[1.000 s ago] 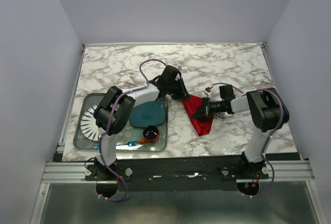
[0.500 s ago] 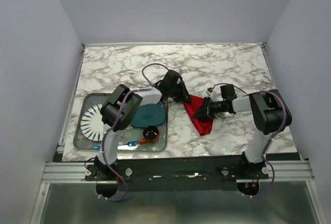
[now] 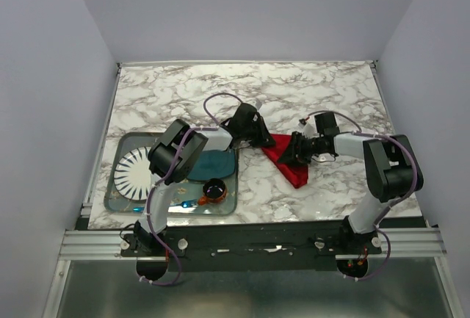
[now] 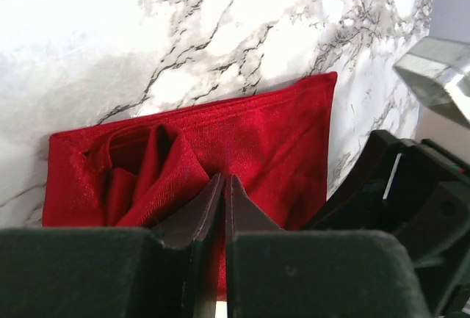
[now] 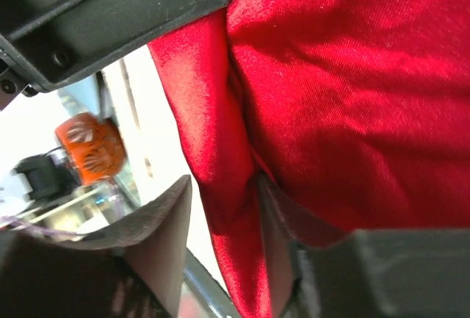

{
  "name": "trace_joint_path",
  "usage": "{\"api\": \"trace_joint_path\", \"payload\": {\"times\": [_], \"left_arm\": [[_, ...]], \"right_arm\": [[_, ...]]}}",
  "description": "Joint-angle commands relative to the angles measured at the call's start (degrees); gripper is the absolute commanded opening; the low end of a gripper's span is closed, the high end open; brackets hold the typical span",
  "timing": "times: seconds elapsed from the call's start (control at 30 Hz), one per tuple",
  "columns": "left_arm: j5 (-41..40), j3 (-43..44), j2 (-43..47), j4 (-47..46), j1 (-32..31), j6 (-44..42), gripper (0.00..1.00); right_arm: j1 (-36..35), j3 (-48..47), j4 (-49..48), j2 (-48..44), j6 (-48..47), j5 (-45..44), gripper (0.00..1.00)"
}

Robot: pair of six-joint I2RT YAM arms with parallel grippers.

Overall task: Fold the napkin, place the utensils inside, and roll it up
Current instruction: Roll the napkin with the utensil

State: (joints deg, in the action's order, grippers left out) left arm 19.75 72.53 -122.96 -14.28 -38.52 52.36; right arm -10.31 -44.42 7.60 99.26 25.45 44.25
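Napkin lies folded, long axis far-left to near-right, between hands. Left hand nearly closed at far corner; right hand part-open around a fold.

Bright, even light overhead, soft shadows; at the left wrist the marble table glares white upper left, napkin shimmers, fingers blur.
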Motion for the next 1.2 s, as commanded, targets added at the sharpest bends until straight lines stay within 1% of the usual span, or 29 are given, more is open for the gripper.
{"api": "trace_joint_path", "payload": {"times": [0.0, 0.13, 0.17, 0.27, 0.3, 0.33, 0.37, 0.4, 0.47, 0.5, 0.57, 0.6, 0.7, 0.8, 0.83, 0.9, 0.97, 1.0, 1.17], "left_arm": [[-3.2, -3.4, -5.8, 5.2, -0.8, -0.9, 0.14], [-3.1, -3.2, -6.2, 5.3, -0.7, -0.3, 0.13], [-3.1, -2.8, -6.3, 5.4, -0.7, -0.4, 0.13], [-3.1, -2.6, -6.6, 6.1, -0.7, -0.5, 0.13], [-3.1, -2.6, -6.8, 6.1, -0.7, -0.5, 0.13], [-3.1, -2.5, -6.8, 6.2, -0.7, -0.4, 0.12], [-3.0, -2.3, -6.8, 6.2, -0.7, -0.4, 0.12], [-3.0, -2.3, -6.8, 6.5, -0.7, -0.7, 0.12], [-3.0, -2.2, -6.9, 6.7, -0.6, -0.6, 0.12], [-2.9, -2.3, -6.9, 6.8, -0.5, -0.5, 0.12], [-2.7, -2.4, -6.9, 6.6, -0.4, -0.3, 0.12], [-2.6, -2.4, -6.9, 6.6, -0.4, -0.3, 0.12], [-2.3, -2.4, -6.9, 6.5, -0.4, -0.1, 0.11], [-2.2, -2.5, -6.8, 6.5, -0.3, 0.1, 0.11], [-2.1, -2.6, -6.9, 6.5, -0.3, 0.2, 0.11], [-2.0, -2.6, -6.8, 6.4, -0.3, 0.4, 0.11], [-1.8, -2.7, -6.9, 6.2, -0.3, 0.7, 0.11], [-1.6, -2.7, -6.9, 6.2, -0.3, 0.6, 0.11], [-1.7, -2.9, -6.2, 6.3, -0.3, 0.3, 0.11]], "right_arm": [[-1.0, -4.3, 13.1, -4.4, -7.7, -16.2, 0.54], [-4.5, -8.3, 19.8, -9.1, -9.8, -24.6, 0.62], [-5.4, -8.9, 20.9, -9.8, -10.1, -28.4, 0.63], [-10.2, -10.7, 24.1, -11.8, -10.3, -35.9, 0.65], [-13.9, -11.4, 25.2, -12.2, -10.3, -41.6, 0.66], [-15.9, -11.9, 25.7, -12.5, -9.9, -43.9, 0.66], [-17.9, -12.5, 26.1, -12.3, -9.6, -47.5, 0.67], [-21.7, -13.1, 27.4, -11.9, -9.4, -53.4, 0.68], [-25.2, -15.2, 28.8, -9.9, -8.8, -59.2, 0.68], [-28.4, -15.8, 29.7, -9.2, -8.8, -64.7, 0.69], [-31.4, -17.4, 30.5, -7.2, -8.8, -70.4, 0.71], [-33.7, -17.9, 31.2, -4.8, -8.5, -74.6, 0.72], [-36.1, -19.5, 31.1, -0.2, -8.9, -77.9, 0.73], [-36.5, -19.4, 29.3, 1.9, -8.5, -77.0, 0.73], [-36.6, -20.4, 30.9, 3.5, -7.4, -77.7, 0.73], [-36.7, -21.1, 31.3, 3.6, -7.3, -79.0, 0.75], [-36.5, -21.4, 31.1, 2.8, -6.6, -77.9, 0.75], [-36.5, -21.4, 30.8, 2.5, -6.1, -76.3, 0.75], [-35.8, -18.9, 28.9, 2.4, -3.7, -71.1, 0.63]]}}
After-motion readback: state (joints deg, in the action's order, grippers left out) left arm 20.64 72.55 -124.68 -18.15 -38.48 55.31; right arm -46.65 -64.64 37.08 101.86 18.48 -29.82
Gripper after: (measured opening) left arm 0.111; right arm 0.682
